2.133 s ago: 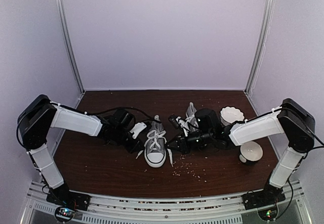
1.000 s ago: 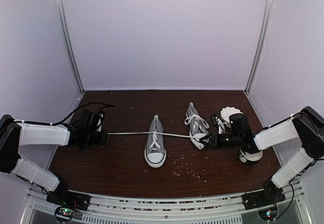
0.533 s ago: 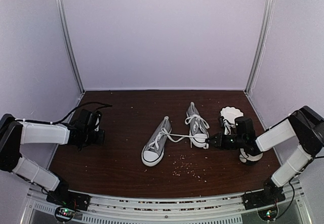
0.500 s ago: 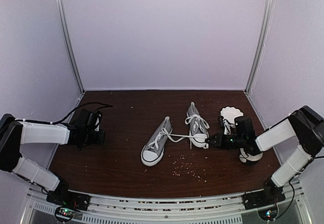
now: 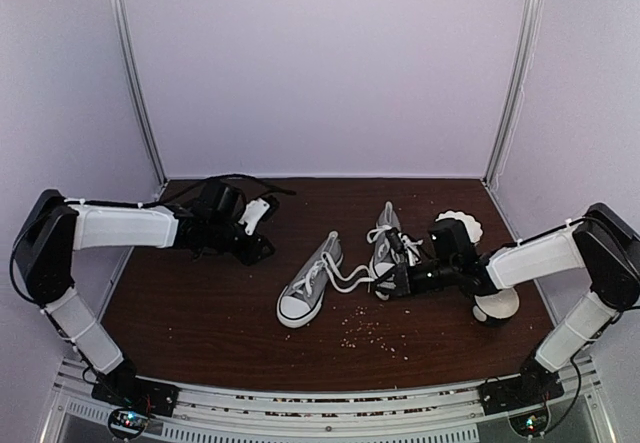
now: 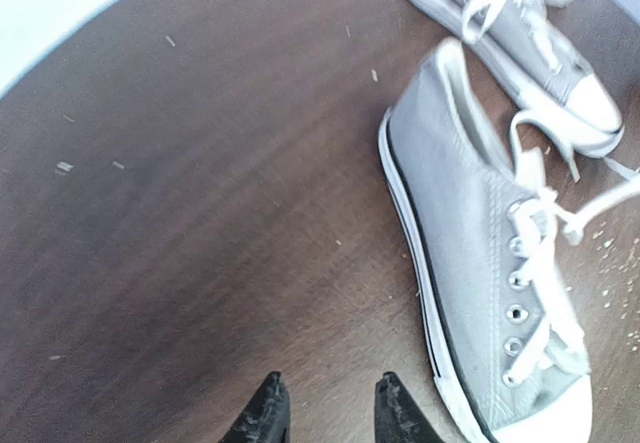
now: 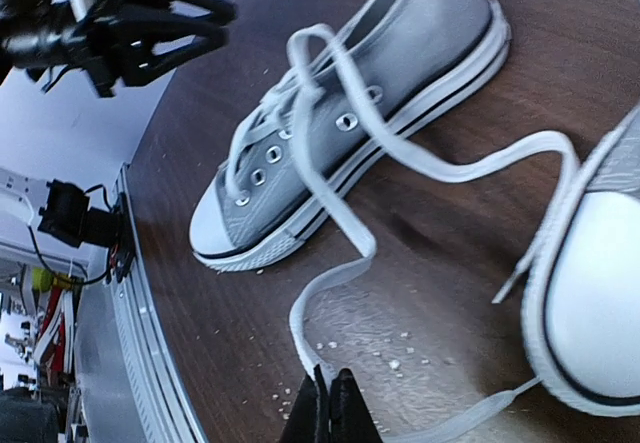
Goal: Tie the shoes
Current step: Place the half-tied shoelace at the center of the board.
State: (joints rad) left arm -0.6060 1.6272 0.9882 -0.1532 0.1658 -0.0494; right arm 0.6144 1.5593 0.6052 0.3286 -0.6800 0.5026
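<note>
On the table (image 5: 200, 313), the left shoe (image 5: 308, 291) lay mid-table, its toe angled toward the near left. The right shoe (image 5: 386, 248) sat just beside it. The right gripper (image 7: 330, 403) was pinched on the left shoe's lace (image 7: 342, 188). The left gripper (image 6: 330, 415) hung parted and empty, apart from both.

Nearer shoe (image 5: 308, 291): small grey canvas low-top with a white toe cap, white sole and white laces. It sits on its sole mid-worktop (image 5: 200, 303), angled, with the toe toward the near-left and the heel toward the far-right. Its laces are untied. Farther shoe (image 5: 385, 248): same type, just beside it to the back and right, toe pointing toward the near edge, laces tied in a bow. One lace (image 7: 345, 218) from the nearer shoe loops across the wood between the two. Its end runs to the pinched tips of the right tool (image 7: 328, 391).
</note>
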